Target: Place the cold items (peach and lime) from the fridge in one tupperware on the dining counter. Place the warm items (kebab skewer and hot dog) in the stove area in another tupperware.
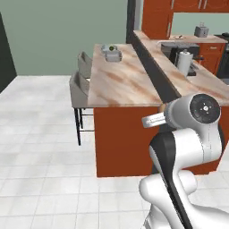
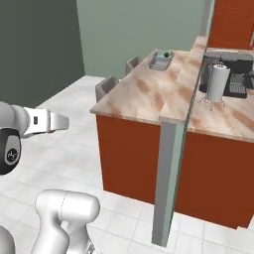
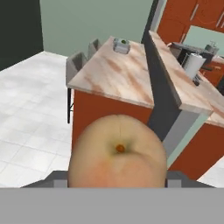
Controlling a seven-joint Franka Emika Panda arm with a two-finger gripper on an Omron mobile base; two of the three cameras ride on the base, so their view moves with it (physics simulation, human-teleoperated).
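We carry the peach (image 3: 118, 151) clenched in the claw (image 3: 118, 183), bulking at the bottom centre of the hand view right against the camera. The tray (image 3: 121, 46) it must reach, with the lime (image 3: 124, 42) in it, sits at the far end of the dining counter (image 3: 118, 74), top centre of that view. So the goal lies well ahead of the claw and slightly above the peach in frame; we judge the coming move to be a long forward carry.
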